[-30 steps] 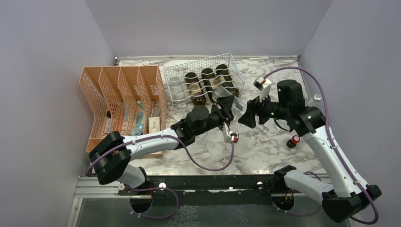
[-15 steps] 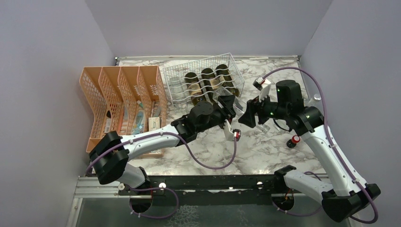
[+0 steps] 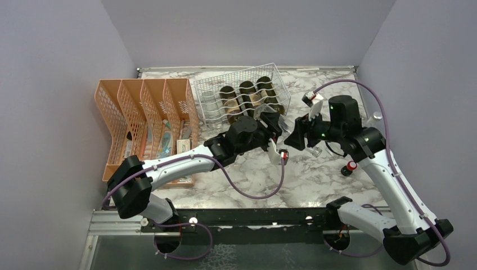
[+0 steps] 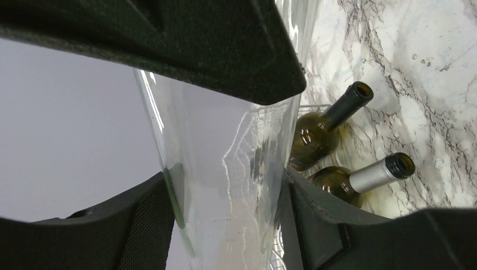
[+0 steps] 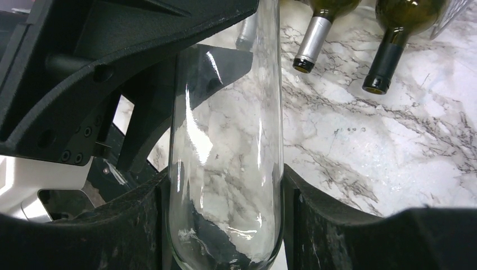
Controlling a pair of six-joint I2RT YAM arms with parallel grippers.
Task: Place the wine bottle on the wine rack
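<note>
A clear glass wine bottle point(image 3: 287, 128) hangs above the table between my two grippers, just in front of the white wire wine rack point(image 3: 236, 79). My left gripper point(image 3: 274, 125) is opening around one end of it; in the left wrist view the glass point(image 4: 225, 169) fills the gap of the left gripper point(image 4: 225, 219). My right gripper point(image 3: 299, 135) is shut on the rounded other end; in the right wrist view the glass point(image 5: 225, 140) sits in the right gripper point(image 5: 225, 225). The rack holds several dark bottles point(image 3: 246, 93).
An orange mesh file organiser point(image 3: 140, 121) stands left of the rack. A small red-capped object point(image 3: 351, 166) lies by the right arm. Dark bottle necks point(image 5: 315, 39) stick out of the rack over the marble table point(image 5: 365, 140).
My left gripper has turned a little, hardly shifting the clear bottle. The right arm has hardly moved.
</note>
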